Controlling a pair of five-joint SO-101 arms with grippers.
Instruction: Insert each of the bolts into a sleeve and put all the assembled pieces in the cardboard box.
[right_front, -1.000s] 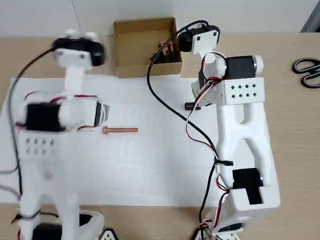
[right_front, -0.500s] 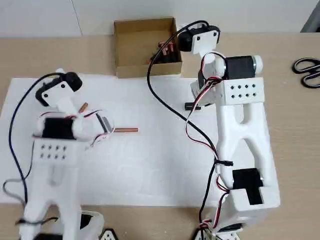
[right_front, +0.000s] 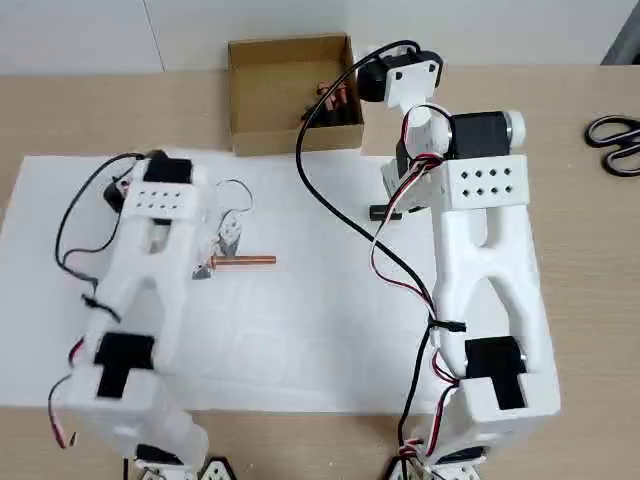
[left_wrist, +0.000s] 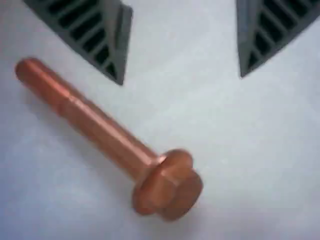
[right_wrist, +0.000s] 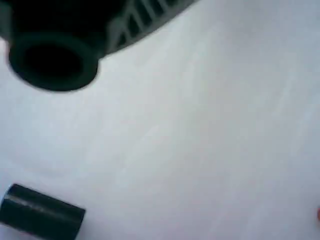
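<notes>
A copper bolt (left_wrist: 110, 140) (right_front: 243, 261) lies flat on the white sheet (right_front: 300, 330). My left gripper (left_wrist: 180, 70) (right_front: 222, 240) hovers open just over it, with the dark fingertips (left_wrist: 112, 65) apart and nothing between them. My right gripper (right_wrist: 75, 35) is shut on a black sleeve (right_wrist: 52, 62) whose open end faces the camera. A second black sleeve (right_wrist: 40, 217) lies on the sheet close by. In the high view a black sleeve (right_front: 383, 212) pokes out beside the right wrist; I cannot tell which one it is. The cardboard box (right_front: 275, 135) at the back holds copper pieces (right_front: 335, 98).
Scissors (right_front: 615, 143) lie on the wooden table at the far right. A black cable (right_front: 330, 205) loops from the right arm's camera across the sheet. The sheet's front is bare.
The left arm has swung forward and down, bringing its gripper beside the bolt's head. The bolt and the right arm have stayed put.
</notes>
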